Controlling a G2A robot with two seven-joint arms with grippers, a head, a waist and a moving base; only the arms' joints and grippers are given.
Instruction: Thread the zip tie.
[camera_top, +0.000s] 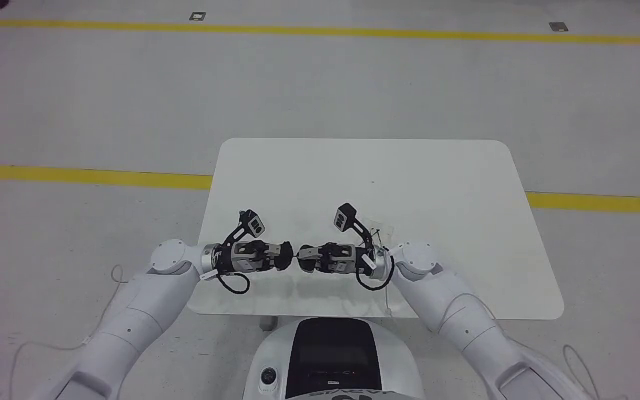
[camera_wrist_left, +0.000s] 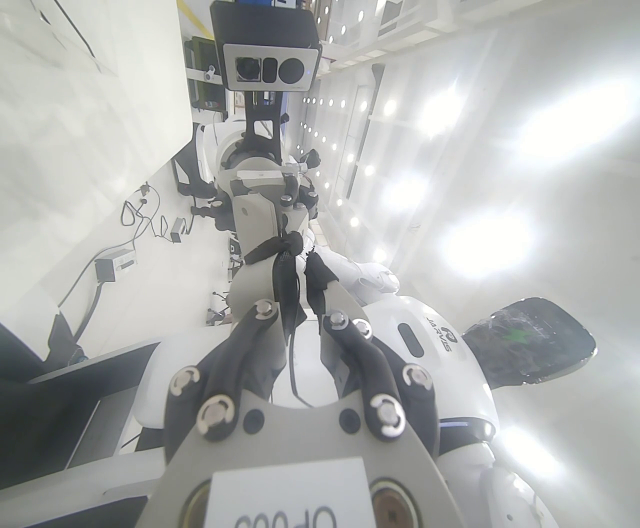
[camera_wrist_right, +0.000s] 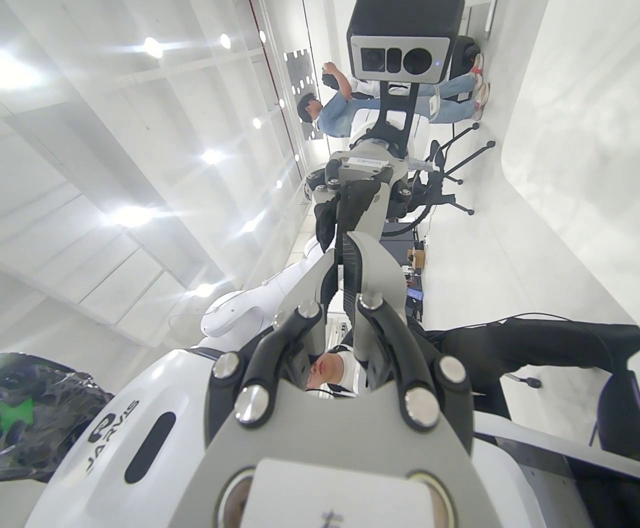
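Fingers (camera_wrist_left: 247, 290) of the left gripper (camera_wrist_left: 295, 255) stand narrow, drawn together at the tips with their dark ribbed pads facing each other. A thin dark strip, which looks like the zip tie (camera_wrist_left: 291, 350), runs out from between them and back toward the wrist. It is too slender to tell exactly where the pads press it. The right gripper (camera_wrist_right: 345, 240) is narrow as well, its fingers closing to a point around a black ribbed pad. I cannot tell whether anything is pinched there.

The 2 grippers lie level and point straight at each other, tip to tip, so close that they look to be touching or just apart. From the top view they meet over the near edge of the table (camera_top: 450, 180), about midway between the robot's shoulders, left gripper on the left and right gripper on the right. A thin dark strand, likely the tie, can just be made out between their fingertips from that height.

Each wrist carries a small black camera (camera_top: 250, 220) on a bracket standing up above the gripper, and a looped black cable (camera_top: 236, 283) hangs under the left wrist. The table top is white with rounded corners. Beyond it the pale floor is crossed by 2 yellow lines (camera_top: 100, 176), 1 passing behind the table and 1 farther off.
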